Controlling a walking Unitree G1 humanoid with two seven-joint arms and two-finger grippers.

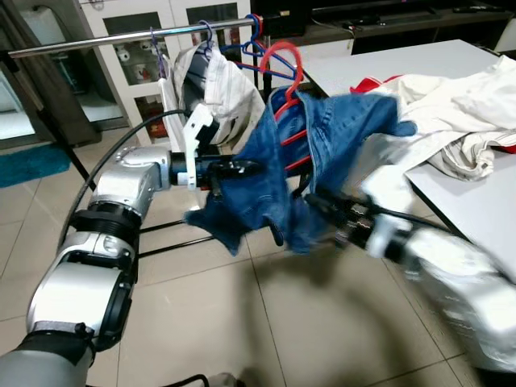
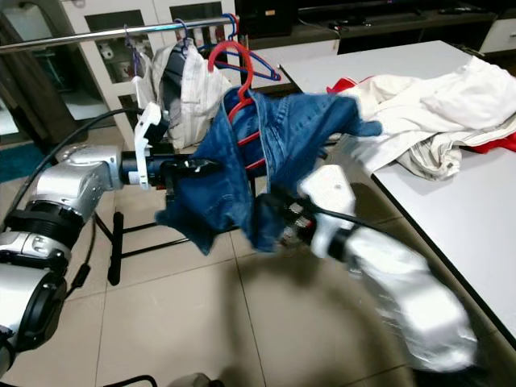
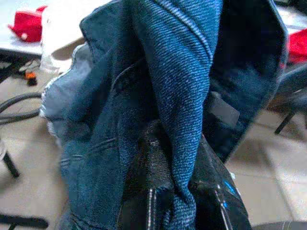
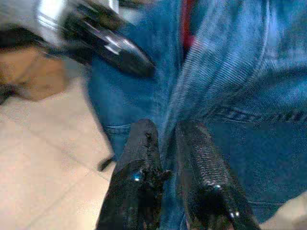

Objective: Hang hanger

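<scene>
Tiled floor (image 1: 242, 322) nearest; left claw (image 1: 234, 169) and right claw (image 4: 165, 158) both clenched on jeans (image 1: 274, 161); grey table (image 1: 476, 201) right.

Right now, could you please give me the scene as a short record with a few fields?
garment: blue denim jeans draped on a red hanger
hanger hook: near the metal rail, not clearly over it
left gripper: shut on the jeans at their left side
right gripper: pinching a denim fold low down
rail: already carries a beige garment
table: pile of white clothes at the robot's right
</scene>
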